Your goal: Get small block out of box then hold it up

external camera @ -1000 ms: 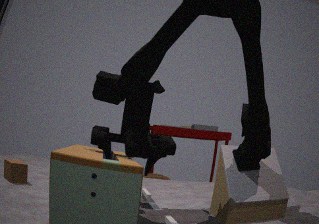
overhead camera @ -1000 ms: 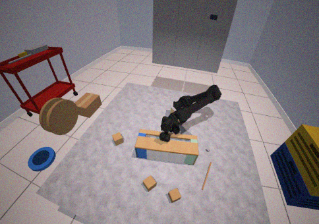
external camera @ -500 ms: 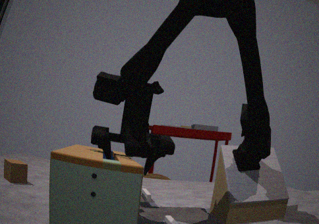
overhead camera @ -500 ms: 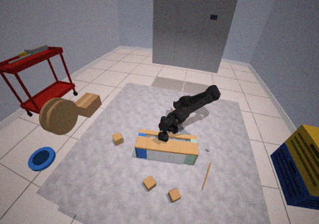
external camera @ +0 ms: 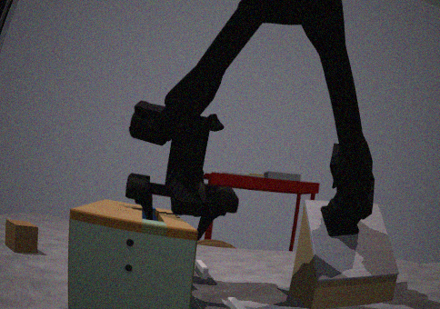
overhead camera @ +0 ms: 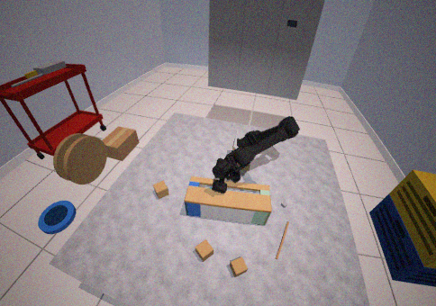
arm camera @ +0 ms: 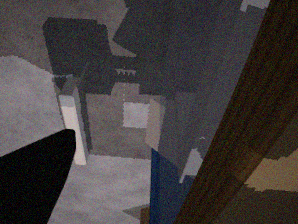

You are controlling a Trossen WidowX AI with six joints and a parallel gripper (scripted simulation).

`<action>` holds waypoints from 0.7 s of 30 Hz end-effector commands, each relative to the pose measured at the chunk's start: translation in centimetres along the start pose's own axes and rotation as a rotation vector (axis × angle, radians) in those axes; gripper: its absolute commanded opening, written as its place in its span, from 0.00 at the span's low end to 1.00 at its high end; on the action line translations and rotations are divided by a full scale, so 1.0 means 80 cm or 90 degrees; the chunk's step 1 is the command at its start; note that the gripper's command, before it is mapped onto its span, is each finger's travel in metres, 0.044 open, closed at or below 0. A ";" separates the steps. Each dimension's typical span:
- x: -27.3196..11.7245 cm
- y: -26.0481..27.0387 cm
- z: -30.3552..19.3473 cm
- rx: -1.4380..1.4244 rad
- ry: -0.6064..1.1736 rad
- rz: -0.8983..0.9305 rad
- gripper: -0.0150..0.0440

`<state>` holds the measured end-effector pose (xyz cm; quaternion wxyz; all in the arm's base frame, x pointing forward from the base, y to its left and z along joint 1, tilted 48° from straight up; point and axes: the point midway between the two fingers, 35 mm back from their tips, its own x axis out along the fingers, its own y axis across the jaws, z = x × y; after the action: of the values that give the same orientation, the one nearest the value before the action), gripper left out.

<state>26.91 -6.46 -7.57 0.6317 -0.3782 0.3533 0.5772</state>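
The box (overhead camera: 227,201) stands on the grey mat, with a tan top, a blue left end and a green right end; it also shows in the exterior view (external camera: 132,255). My gripper (overhead camera: 219,184) is open and empty at the slot in the box top, near the blue end. In the exterior view (external camera: 175,219) one finger dips into the slot and the other hangs past the box's edge. A small pale block (overhead camera: 284,204) lies on the mat just right of the green end. The wrist view shows a pale square (arm camera: 136,115) below the fingers; I cannot tell what it is.
Wooden cubes (overhead camera: 160,188) (overhead camera: 204,249) (overhead camera: 238,265) and a thin stick (overhead camera: 282,239) lie on the mat around the box. A red cart (overhead camera: 49,109), a cardboard box (overhead camera: 121,142), a wooden disc (overhead camera: 80,158) and a blue dish (overhead camera: 57,216) stand at the left. A yellow and blue crate (overhead camera: 410,226) stands at the right.
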 end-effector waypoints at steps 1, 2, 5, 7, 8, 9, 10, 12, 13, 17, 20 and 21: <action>0.005 0.001 -0.010 0.001 0.002 0.003 0.93; 0.005 0.001 -0.012 0.000 0.002 0.003 0.93; 0.007 0.001 -0.017 0.000 0.002 0.003 0.93; 0.008 0.001 -0.021 0.000 0.002 0.003 0.93; 0.009 0.001 -0.022 0.000 0.002 0.003 0.93; 0.010 0.001 -0.024 0.000 0.002 0.003 0.93; 0.010 0.001 -0.026 0.000 0.002 0.003 0.93; 0.011 0.001 -0.029 0.000 0.002 0.003 0.93; 0.012 0.001 -0.031 0.000 0.003 0.003 0.93; 0.014 0.001 -0.038 0.000 0.003 0.003 0.93; 0.016 0.001 -0.043 0.000 0.003 0.003 0.93; 0.017 0.001 -0.045 0.000 0.003 0.003 0.93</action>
<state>27.07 -8.68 -9.75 0.6324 -0.3801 0.3536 0.5749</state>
